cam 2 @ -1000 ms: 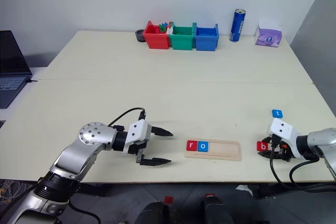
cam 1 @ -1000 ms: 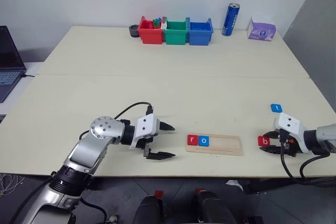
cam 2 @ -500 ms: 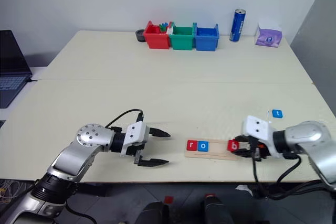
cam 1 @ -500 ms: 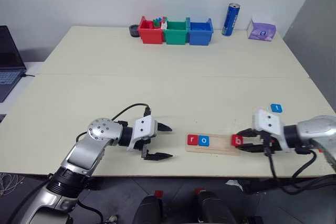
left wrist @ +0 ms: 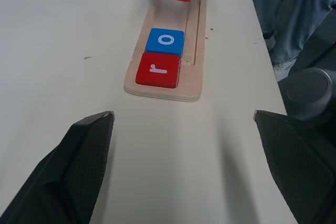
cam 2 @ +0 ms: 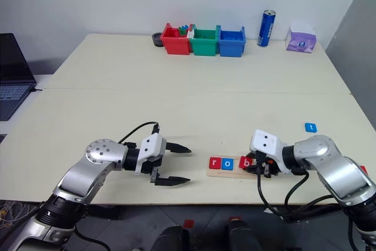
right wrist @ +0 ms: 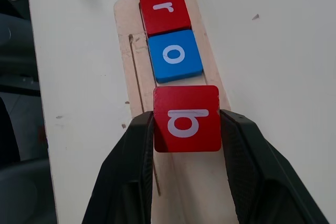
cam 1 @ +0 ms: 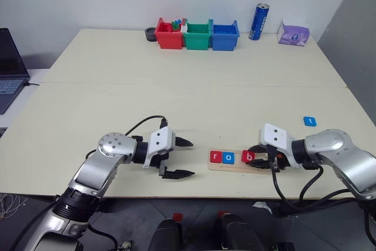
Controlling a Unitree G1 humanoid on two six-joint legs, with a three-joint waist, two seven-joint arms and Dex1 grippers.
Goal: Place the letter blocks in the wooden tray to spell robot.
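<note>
Right wrist view, right gripper (right wrist: 186,124) clamping red b block (right wrist: 187,118), left gripper (cam 1: 181,158) wide.

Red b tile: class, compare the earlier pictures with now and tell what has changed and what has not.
The right gripper, its fingers shut on the red b tile, carried it leftward from the table's right edge to just above the wooden tray, just right of the blue o tile. Unchanged: the red r tile, the blue t tile on the table, and the open left gripper.
</note>
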